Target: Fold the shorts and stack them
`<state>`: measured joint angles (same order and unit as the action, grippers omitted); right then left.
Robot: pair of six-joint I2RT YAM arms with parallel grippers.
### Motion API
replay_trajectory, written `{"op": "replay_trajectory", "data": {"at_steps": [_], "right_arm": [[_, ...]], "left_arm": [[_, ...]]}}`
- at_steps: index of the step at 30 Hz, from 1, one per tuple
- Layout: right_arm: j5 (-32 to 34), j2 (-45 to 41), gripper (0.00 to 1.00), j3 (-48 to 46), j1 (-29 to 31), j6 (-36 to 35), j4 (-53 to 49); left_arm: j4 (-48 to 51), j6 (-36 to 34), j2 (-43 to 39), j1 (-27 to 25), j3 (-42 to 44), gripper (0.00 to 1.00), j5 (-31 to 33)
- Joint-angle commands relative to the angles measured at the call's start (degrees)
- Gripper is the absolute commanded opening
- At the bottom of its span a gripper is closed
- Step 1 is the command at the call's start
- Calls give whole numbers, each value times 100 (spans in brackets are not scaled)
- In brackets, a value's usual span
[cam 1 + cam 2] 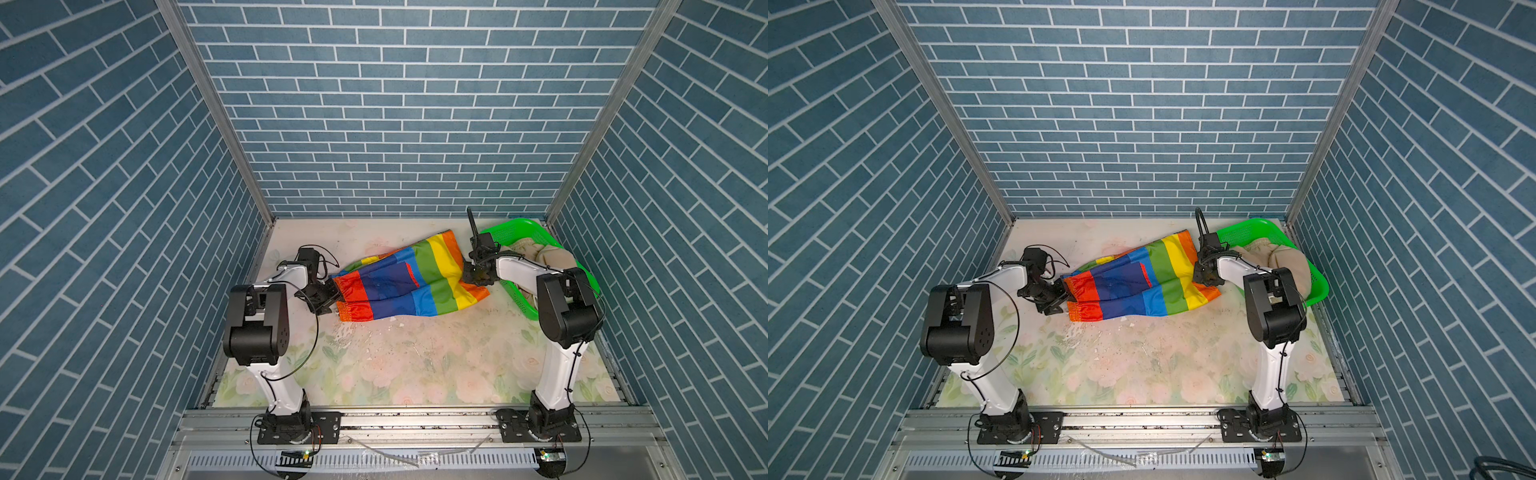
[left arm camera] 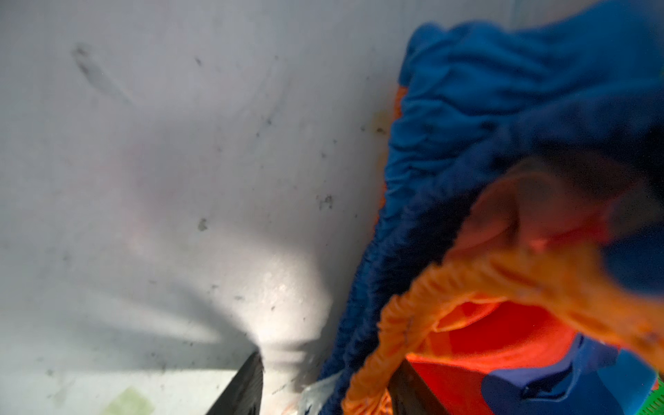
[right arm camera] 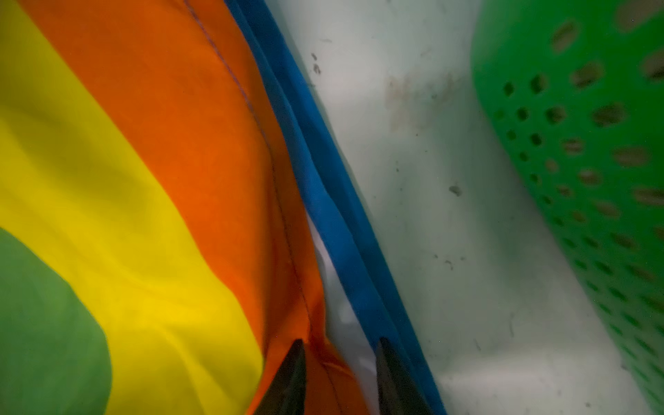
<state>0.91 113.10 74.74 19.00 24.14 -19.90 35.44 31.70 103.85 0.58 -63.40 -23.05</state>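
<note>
The rainbow-striped shorts (image 1: 407,282) (image 1: 1138,286) lie spread on the table toward the back, waistband to the left and leg hems to the right. At the waistband end, my left gripper (image 1: 334,297) (image 2: 330,359) is open. The gathered orange and blue waistband (image 2: 377,341) sits between its jaws, against one finger only. My right gripper (image 1: 471,276) (image 3: 340,340) is open at the orange leg hem (image 3: 316,359), jaws apart with the hem edge between them. The beige shorts (image 1: 548,255) (image 1: 1287,262) lie crumpled in the green basket.
The green perforated basket (image 1: 515,226) (image 3: 575,143) stands at the back right corner, close beside my right gripper. The floral table (image 1: 415,365) stretches in front of the shorts. Blue brick walls close in three sides.
</note>
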Motion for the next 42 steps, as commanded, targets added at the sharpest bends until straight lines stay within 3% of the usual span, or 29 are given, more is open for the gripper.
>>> {"op": "replay_trajectory", "data": {"at_steps": [1,7,11,12,15,26,30,34,36,40,42], "right_arm": [[-11,-257,33,-255,-15,-60,-153],[-691,-342,30,-539,-11,88,191],[-851,-232,3,-531,-11,135,254],[-815,-215,0,-522,-11,143,250],[-630,-232,0,-417,-53,200,96],[1528,-1091,0,-768,-160,-76,242],[1415,-951,0,-819,-160,-16,288],[493,-917,0,-889,-121,-51,624],[216,-837,8,-816,-30,-185,616],[-46,-576,35,-675,147,-426,487],[-91,-497,42,-671,215,-467,436]], "left_arm": [[20,-42,346,21,135,56,239],[2,-46,350,21,135,56,228],[-6,-30,329,21,146,56,205],[11,-38,331,22,136,56,210],[24,-42,286,21,168,56,228],[-59,-15,425,21,100,55,168],[-50,-50,415,21,135,55,200],[-86,-46,416,21,220,55,222],[-92,-49,455,21,218,55,189],[-114,-25,474,21,229,55,178],[-121,-27,455,21,240,55,190]]}}
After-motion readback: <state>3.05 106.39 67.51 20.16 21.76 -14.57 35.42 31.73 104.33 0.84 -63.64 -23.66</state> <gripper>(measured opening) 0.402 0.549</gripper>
